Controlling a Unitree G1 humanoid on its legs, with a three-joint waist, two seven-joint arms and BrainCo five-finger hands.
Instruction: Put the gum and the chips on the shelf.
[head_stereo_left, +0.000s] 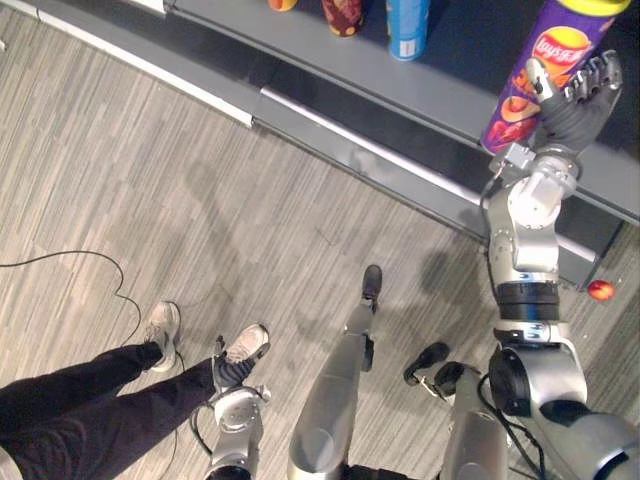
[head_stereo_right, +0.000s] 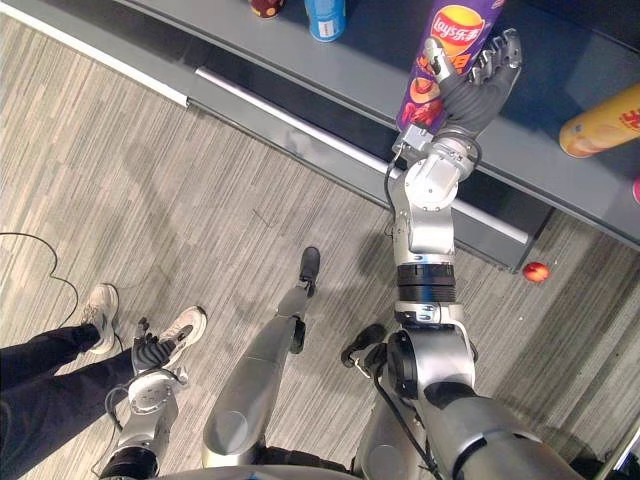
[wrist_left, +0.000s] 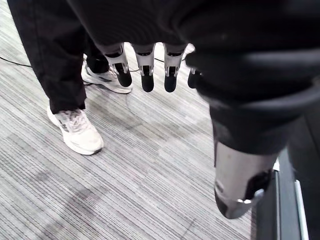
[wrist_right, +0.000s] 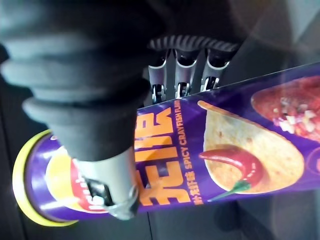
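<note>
A tall purple chips can (head_stereo_left: 545, 70) with a yellow lid is held tilted, its base above the grey shelf board (head_stereo_left: 300, 40). My right hand (head_stereo_left: 578, 95) is raised to the shelf and shut on the can. In the right wrist view the thumb (wrist_right: 107, 185) lies across the can (wrist_right: 225, 150) and the fingers (wrist_right: 182, 75) curl behind it. My left hand (head_stereo_left: 232, 372) hangs low at my side above the floor, near a person's shoe. Its fingers (wrist_left: 146, 70) are straight and hold nothing.
On the shelf board stand a red can (head_stereo_left: 342, 15) and a blue can (head_stereo_left: 408, 28), and an orange can (head_stereo_right: 600, 122) stands further right. A small red ball (head_stereo_left: 601, 290) rests on the floor by the shelf base. A person's legs in dark trousers with white shoes (head_stereo_left: 160, 328) stand at my left.
</note>
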